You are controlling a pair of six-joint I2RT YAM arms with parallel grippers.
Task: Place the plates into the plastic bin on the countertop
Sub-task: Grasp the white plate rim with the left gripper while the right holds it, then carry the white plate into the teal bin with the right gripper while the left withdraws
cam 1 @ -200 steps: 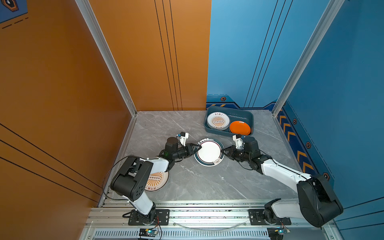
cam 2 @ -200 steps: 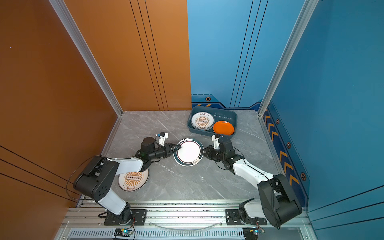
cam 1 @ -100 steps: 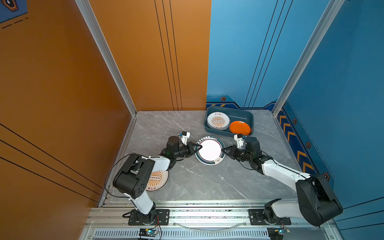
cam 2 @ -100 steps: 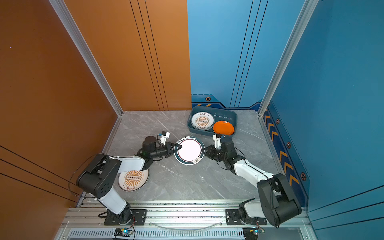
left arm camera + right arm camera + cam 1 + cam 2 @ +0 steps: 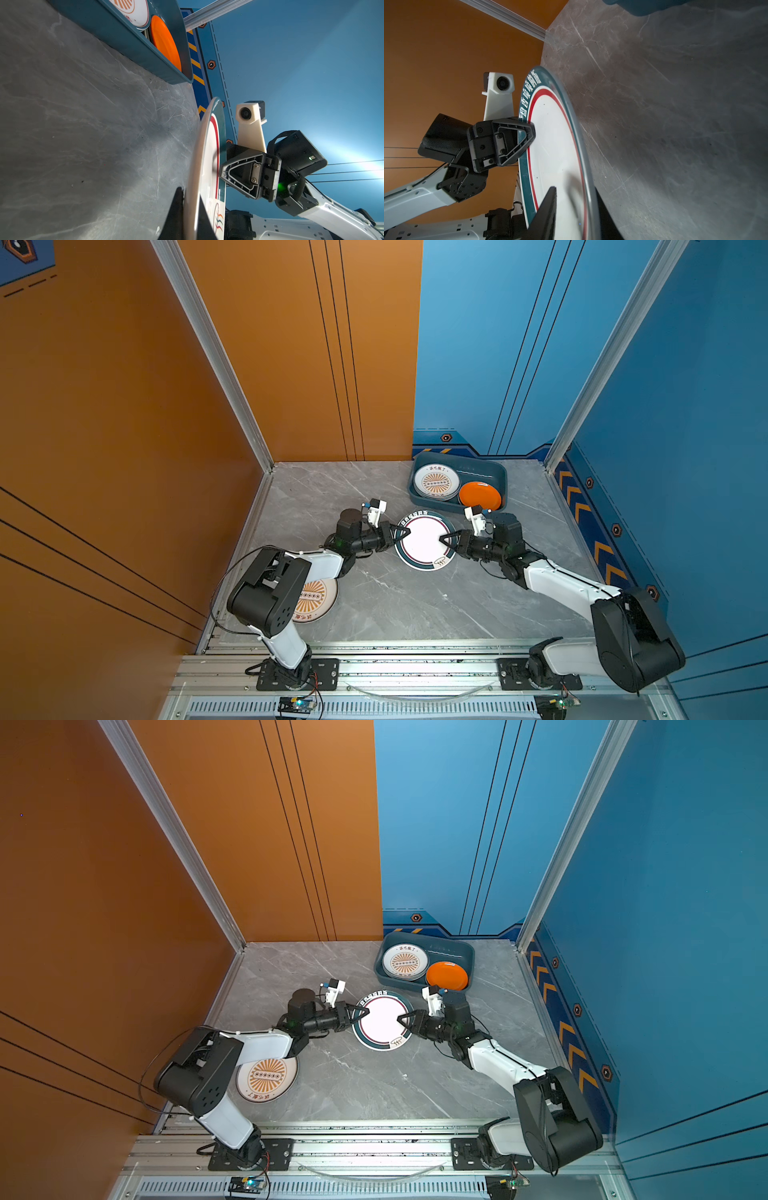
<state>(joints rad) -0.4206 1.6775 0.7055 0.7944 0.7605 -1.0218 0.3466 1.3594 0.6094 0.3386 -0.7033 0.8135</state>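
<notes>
While left tool [image 5: 402,531] is clamped tight on the left rim of the teal-rimmed plate [image 5: 424,541], right tool [image 5: 444,538] straddles the opposite rim with jaws slightly parted; the right wrist view shows a gap at the plate face. Plate is mid-table [image 5: 395,605], tilted, looks lifted clear, just in front of the bin [image 5: 478,470]. Bin, back right, holds a sunburst plate [image 5: 436,481] and an orange plate [image 5: 480,495]. Second sunburst plate [image 5: 318,598] lies flat by the left arm base.
</notes>
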